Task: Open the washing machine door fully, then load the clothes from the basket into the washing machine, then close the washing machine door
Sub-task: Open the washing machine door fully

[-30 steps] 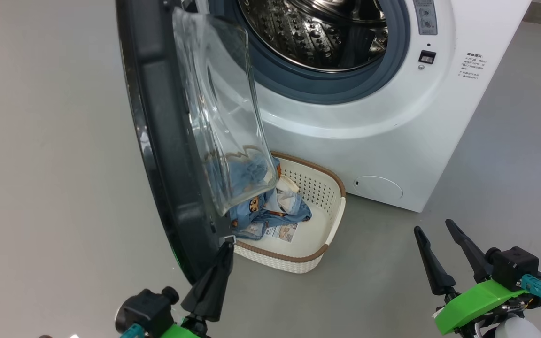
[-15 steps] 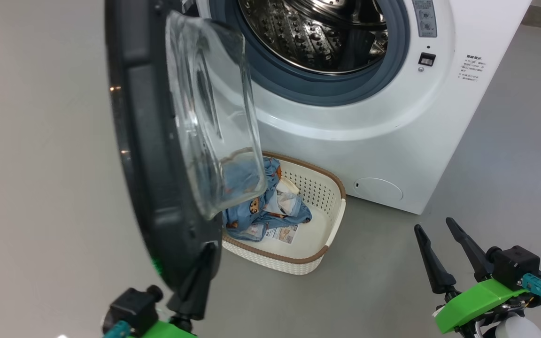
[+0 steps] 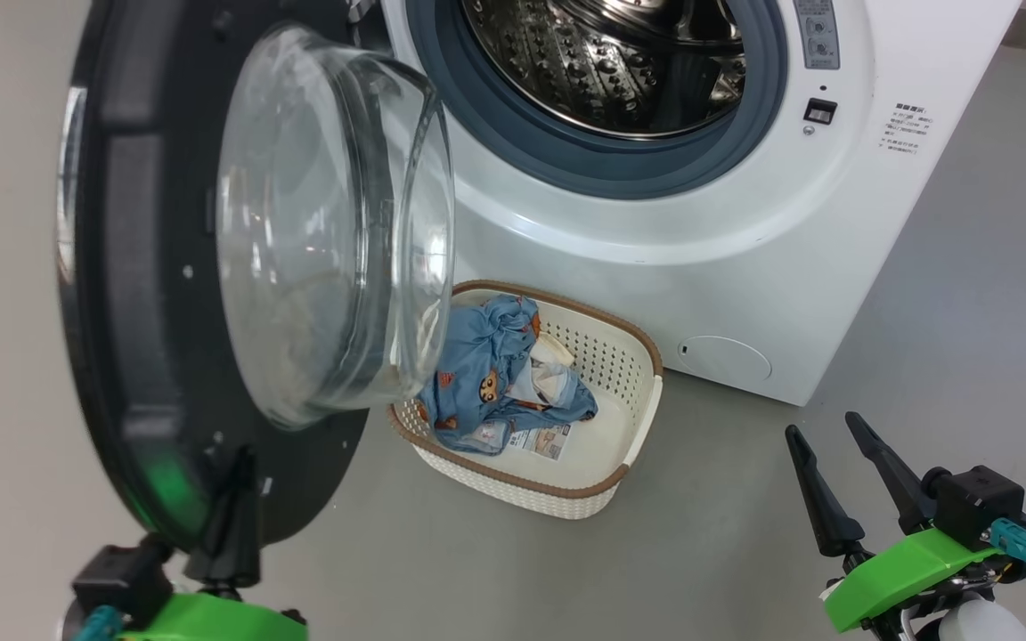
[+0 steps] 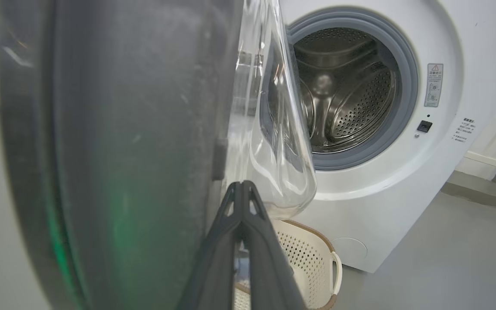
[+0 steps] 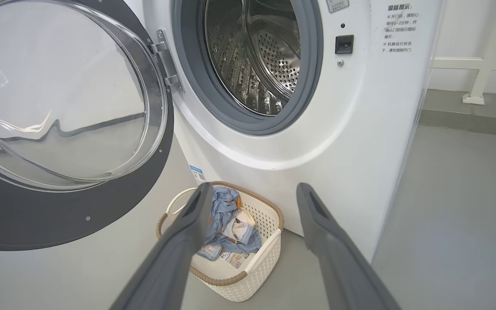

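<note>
The washing machine [image 3: 700, 223] stands open, its steel drum [image 3: 611, 62] bare. The washing machine door [image 3: 121, 312] hangs wide to the left, its glass bowl [image 3: 317, 231] facing the machine. My left gripper [image 3: 244, 458] is shut, its tips against the lower inner black rim of the door [image 4: 123, 129]; the joined fingertips [image 4: 243, 185] hold nothing. On the floor before the machine sits the basket [image 3: 566, 488] with the clothes [image 3: 477, 374] piled in its left half. My right gripper [image 3: 823, 427] stands open and empty at the lower right, with the basket [image 5: 248, 280] and clothes [image 5: 226, 224] beyond it.
Grey floor [image 3: 967, 294] lies open to the right of the machine and in front of the basket. A round cover [image 3: 725, 356] sits low on the machine's front. A white rail [image 5: 480, 77] runs along the wall behind the machine's right side.
The door has swung further open to the left, uncovering the basket and clothes. My shut left gripper has moved left with the door's rim. The right gripper has stayed put.
</note>
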